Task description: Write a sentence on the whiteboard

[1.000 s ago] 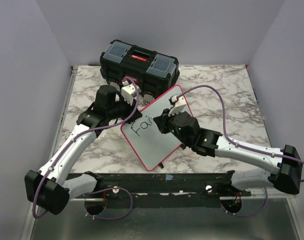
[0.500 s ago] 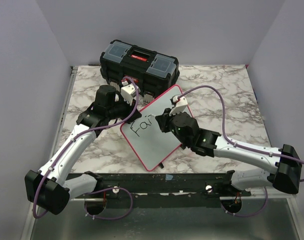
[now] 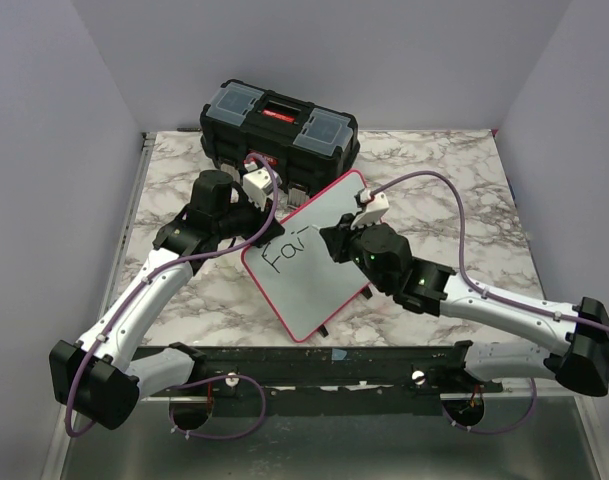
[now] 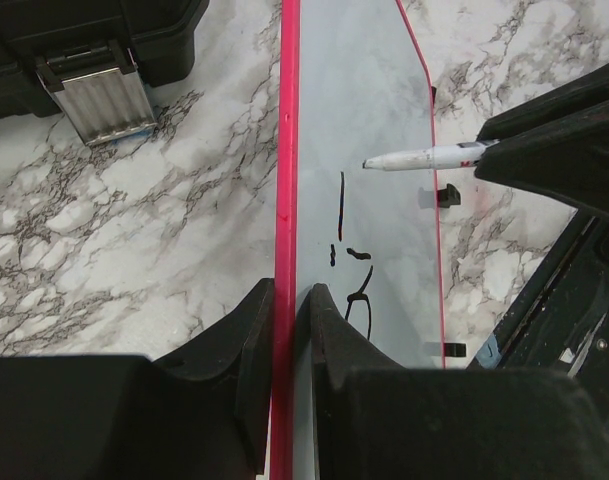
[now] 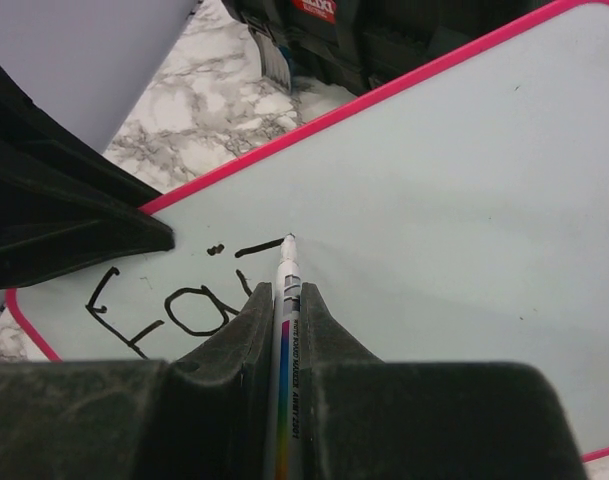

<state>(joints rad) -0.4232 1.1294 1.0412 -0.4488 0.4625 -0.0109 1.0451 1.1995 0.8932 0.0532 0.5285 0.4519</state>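
Observation:
The whiteboard (image 3: 314,290) with its red rim stands tilted on the marble table. My left gripper (image 4: 284,290) is shut on the whiteboard's rim (image 4: 287,150) at its left edge. The right gripper (image 5: 285,288) is shut on a white marker (image 5: 288,262), whose tip is just off the whiteboard (image 5: 464,200). Of the sentence (image 5: 184,305), only the black letters "Fai" and a short horizontal stroke at the marker tip show. From above, the right gripper (image 3: 334,240) hovers over the board's middle and the left gripper (image 3: 267,222) sits at its upper left edge.
A black toolbox (image 3: 279,125) with a red latch stands at the back of the table, just behind the board. The left wrist view shows its metal clasp (image 4: 96,100). The marble tabletop (image 3: 454,190) extends to the right of the board.
My right gripper has slid a little to the right with the marker, leaving a short stroke after "Fai". The left gripper and the board have stayed put.

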